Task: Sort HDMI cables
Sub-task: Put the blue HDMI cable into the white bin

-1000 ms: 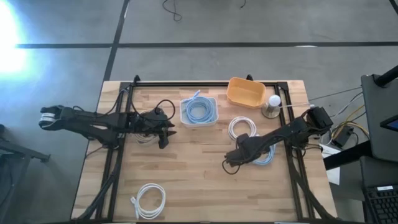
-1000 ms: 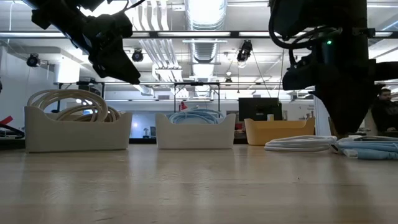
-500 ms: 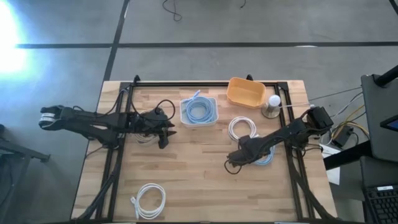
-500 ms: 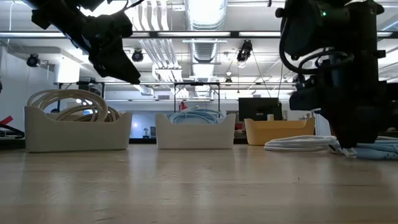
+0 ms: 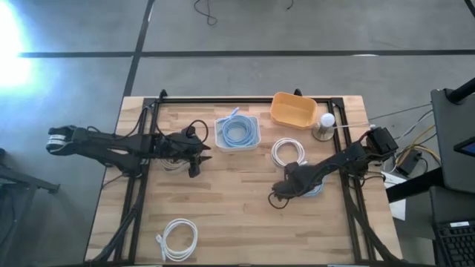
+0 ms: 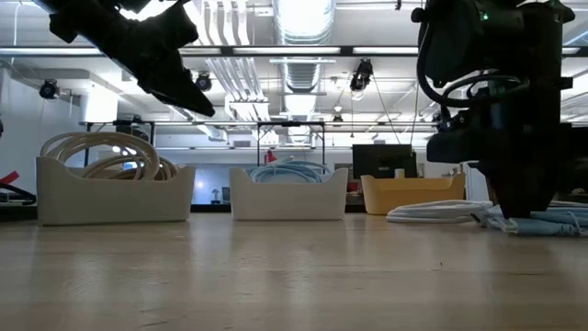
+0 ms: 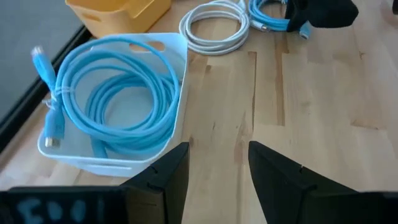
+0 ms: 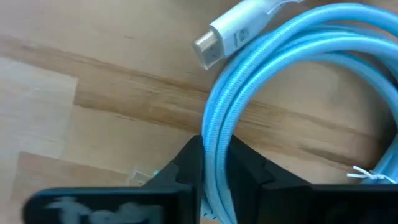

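My right gripper (image 8: 214,171) pinches a loose blue cable (image 8: 298,68); my left gripper (image 7: 214,165) hangs part open; one blue coil (image 5: 238,133) is binned, two white coils (image 5: 179,237) remain on the bench (image 5: 237,215).

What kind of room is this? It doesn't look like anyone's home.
Probably a robotics lab or workshop. Bare ducts and strip lights run across the ceiling, the floor around the wooden table is plain grey concrete, and a computer monitor stands on a bench behind the bins.
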`<move>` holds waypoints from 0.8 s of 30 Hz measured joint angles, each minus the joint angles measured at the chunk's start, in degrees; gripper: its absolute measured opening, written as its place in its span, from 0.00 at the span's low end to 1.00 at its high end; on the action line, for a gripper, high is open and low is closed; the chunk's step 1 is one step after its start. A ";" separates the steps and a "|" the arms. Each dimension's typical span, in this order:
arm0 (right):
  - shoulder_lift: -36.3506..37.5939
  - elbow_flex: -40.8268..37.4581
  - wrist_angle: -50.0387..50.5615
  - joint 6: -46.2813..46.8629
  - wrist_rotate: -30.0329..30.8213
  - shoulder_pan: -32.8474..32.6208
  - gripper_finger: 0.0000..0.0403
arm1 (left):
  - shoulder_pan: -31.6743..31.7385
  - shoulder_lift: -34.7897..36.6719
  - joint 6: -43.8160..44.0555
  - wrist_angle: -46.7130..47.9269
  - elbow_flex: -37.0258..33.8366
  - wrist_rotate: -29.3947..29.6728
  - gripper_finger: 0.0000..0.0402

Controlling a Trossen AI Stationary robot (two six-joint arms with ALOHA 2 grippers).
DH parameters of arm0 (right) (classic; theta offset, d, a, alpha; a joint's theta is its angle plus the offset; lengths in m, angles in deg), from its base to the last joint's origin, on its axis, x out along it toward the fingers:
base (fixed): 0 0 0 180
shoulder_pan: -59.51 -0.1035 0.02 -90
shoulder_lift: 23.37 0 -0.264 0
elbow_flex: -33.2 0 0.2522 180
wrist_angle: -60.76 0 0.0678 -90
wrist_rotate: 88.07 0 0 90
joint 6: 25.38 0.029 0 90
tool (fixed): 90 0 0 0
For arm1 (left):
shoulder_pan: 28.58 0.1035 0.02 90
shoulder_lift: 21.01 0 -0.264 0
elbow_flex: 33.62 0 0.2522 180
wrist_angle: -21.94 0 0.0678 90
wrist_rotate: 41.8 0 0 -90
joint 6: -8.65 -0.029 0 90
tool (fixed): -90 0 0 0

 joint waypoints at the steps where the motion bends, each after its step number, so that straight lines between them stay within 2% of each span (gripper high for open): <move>1: -0.02 0.16 0.06 -1.11 0.02 -0.08 0.10 | 0.00 0.00 -0.50 -0.05 0.00 0.00 0.42; 9: 0.32 7.05 -0.19 -10.38 -1.75 -0.09 0.08 | 0.00 0.00 -1.67 -1.34 0.00 0.02 0.42; 13: 0.46 13.73 -0.09 -29.16 0.92 0.00 0.08 | 0.00 0.00 -1.66 -2.23 0.00 0.04 0.42; 17: 0.56 20.25 -0.48 -45.56 8.53 1.00 0.10 | 0.00 0.00 -1.58 -3.35 0.00 0.04 0.42; 24: 0.66 28.50 -0.69 -60.39 26.16 4.43 0.10 | 0.00 0.00 -0.72 -5.12 0.00 0.04 0.42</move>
